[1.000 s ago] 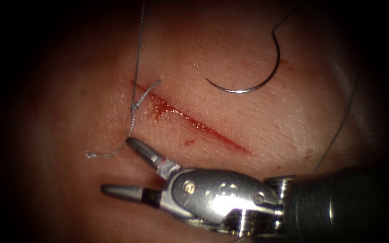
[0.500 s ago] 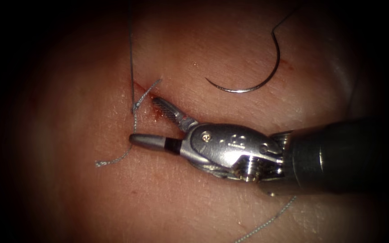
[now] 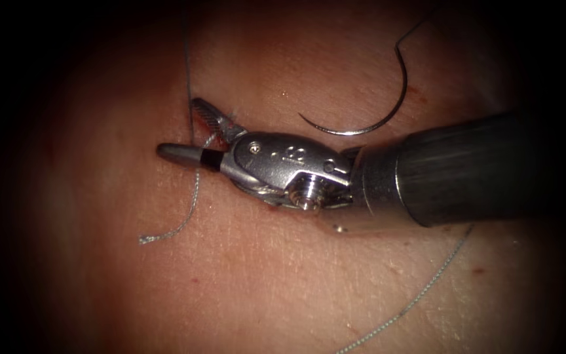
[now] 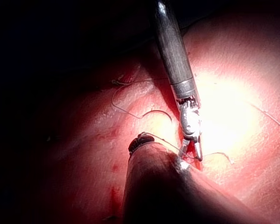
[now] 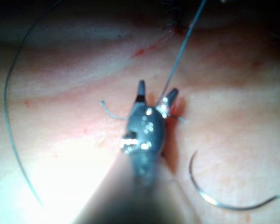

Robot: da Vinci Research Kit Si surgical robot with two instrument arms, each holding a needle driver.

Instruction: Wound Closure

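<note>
Since the earlier endoscope pictures, the right tool (image 3: 188, 134) has been carried up and leftward across the tissue (image 3: 283, 288) to the knot on the thread (image 3: 194, 193) at the cut's upper end; its jaws are spread, nothing is held, and the thread is straddled. A snag is judged possible: the knot could be loosened or the wrong strand caught if the jaws were shut here. The needle (image 3: 388, 98) is seen lying free on the tissue, right of the cut, not embedded. In the left wrist view, the right tool (image 4: 190, 150) is seen with jaws parted over the red fluid (image 4: 196, 161). In the right wrist view, the open jaws flank the thread (image 5: 179, 56), the needle (image 5: 210, 198) nearby.
</note>
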